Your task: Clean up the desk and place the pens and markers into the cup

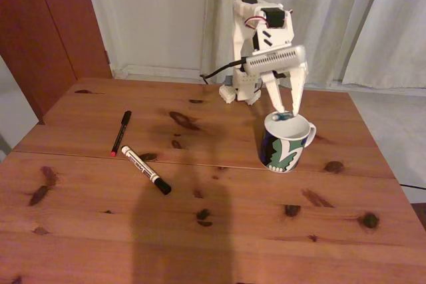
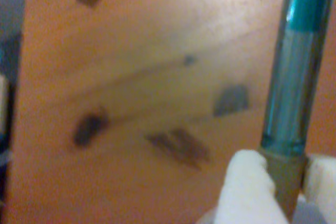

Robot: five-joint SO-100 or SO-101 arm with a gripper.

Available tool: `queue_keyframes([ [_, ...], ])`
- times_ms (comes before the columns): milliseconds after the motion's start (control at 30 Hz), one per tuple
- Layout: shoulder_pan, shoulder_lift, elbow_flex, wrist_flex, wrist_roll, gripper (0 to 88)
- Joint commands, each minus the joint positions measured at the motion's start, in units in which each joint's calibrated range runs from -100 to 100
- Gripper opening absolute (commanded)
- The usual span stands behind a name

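Green pen clamped between our fingers, we hang directly over the cup, its lower end at the rim. Next, we judge, comes release; black pen and marker wait leftward on the surface.

You've got the black pen and the white marker lying flat on the desk, well left of the patterned cup. The green pen is pinched between white pads, its tip over the cup.
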Motion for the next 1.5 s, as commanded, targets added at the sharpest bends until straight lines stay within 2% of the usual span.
queue_keyframes([
  [0,-0.24,-2.58,-0.48,0.05,1.66,0.8],
  [600,0.16,-3.73,4.93,-11.99,-0.96,0.8],
  [1467,0.08,-18.71,20.53,-12.16,-1.69,0.8],
])
